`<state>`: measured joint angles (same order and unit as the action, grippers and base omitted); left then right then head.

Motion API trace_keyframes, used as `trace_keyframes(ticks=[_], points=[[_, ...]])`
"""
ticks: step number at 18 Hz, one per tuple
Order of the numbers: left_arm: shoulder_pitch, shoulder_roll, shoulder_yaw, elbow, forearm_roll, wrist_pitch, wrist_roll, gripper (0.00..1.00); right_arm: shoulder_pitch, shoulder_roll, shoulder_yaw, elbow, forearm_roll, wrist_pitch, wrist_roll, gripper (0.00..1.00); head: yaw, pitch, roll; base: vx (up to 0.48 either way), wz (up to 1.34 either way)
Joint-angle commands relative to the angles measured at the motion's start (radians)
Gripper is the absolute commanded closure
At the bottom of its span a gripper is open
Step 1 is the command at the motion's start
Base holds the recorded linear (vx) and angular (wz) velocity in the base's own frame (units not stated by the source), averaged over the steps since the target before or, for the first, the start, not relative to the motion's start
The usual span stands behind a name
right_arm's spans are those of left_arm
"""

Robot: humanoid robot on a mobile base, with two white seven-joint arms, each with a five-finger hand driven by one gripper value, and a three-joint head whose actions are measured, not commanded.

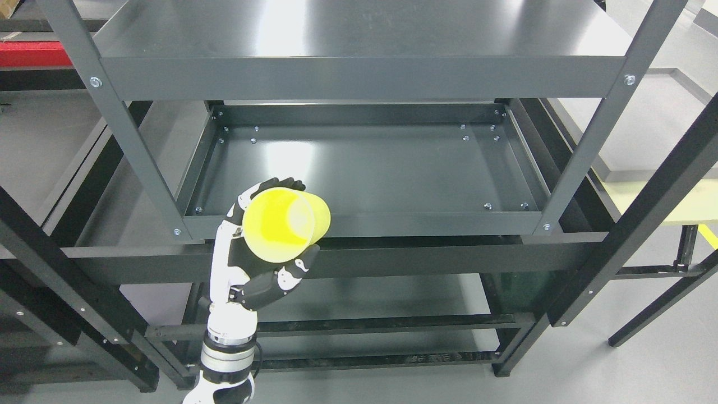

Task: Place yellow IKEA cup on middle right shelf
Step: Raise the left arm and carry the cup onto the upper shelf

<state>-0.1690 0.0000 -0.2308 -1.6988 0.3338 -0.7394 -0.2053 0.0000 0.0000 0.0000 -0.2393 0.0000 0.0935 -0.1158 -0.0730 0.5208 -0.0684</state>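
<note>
At lower left of centre: a white-and-black robot left hand (263,247), its arm rising from the bottom edge left of the middle, wrapped around a bright yellow plastic cup (286,224). Dark fingers (283,184) curl over the top of the cup; the thumb (291,272) presses from beneath. The right hand does not show.

Cup: tipped onto its side, held in the air. Long axis runs roughly from lower left to upper right across the picture, open mouth turned toward the camera and lower left, closed base pointing right and away toward the shelf. It sits just in front of and slightly above the front lip (426,224) of the shelf, overlapping that lip near its left end.

Centre of frame: dark grey metal middle shelf tray (392,168), rectangular, raised rim on all four sides, bolts at the corners, its floor bare and glossy. Right half of the tray is well apart from the cup.

Top of frame: dark grey upper shelf (359,76), whose front edge overhangs the tray's rear part.

Slanted grey uprights (140,151) at left and (594,134) at right bound the opening. Lower shelves show at the bottom.
</note>
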Motion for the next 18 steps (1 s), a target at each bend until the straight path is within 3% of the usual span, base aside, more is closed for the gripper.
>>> trace_keyframes(ticks=[1, 6, 10, 15, 18], points=[[-0.114, 0.017, -0.051, -0.078, -0.002, -0.002, -0.003, 0.91, 0.014, -0.017, 0.017, 0.000, -0.025, 0.000, -0.001, 0.00, 0.0000, 0.000, 0.000, 0.023, 0.00], [-0.361, 0.017, -0.136, -0.059, -0.001, 0.081, 0.021, 0.91, 0.014, -0.017, 0.017, 0.000, -0.025, 0.000, -0.001, 0.01, 0.0000, 0.000, 0.000, 0.031, 0.00], [-0.504, 0.017, -0.180, -0.041, 0.020, 0.204, 0.147, 0.91, 0.014, -0.017, 0.017, 0.000, -0.025, 0.000, -0.001, 0.01, 0.0000, 0.000, 0.000, 0.047, 0.03], [-0.651, 0.017, -0.257, -0.041, 0.180, 0.311, 0.210, 0.92, 0.014, -0.017, 0.017, 0.000, -0.025, 0.000, -0.001, 0.01, 0.0000, 0.000, 0.000, 0.062, 0.08], [-0.759, 0.017, -0.306, -0.041, 0.273, 0.438, 0.302, 0.93, 0.014, -0.017, 0.017, 0.000, -0.025, 0.000, -0.001, 0.01, 0.0000, 0.000, 0.000, 0.055, 0.10]])
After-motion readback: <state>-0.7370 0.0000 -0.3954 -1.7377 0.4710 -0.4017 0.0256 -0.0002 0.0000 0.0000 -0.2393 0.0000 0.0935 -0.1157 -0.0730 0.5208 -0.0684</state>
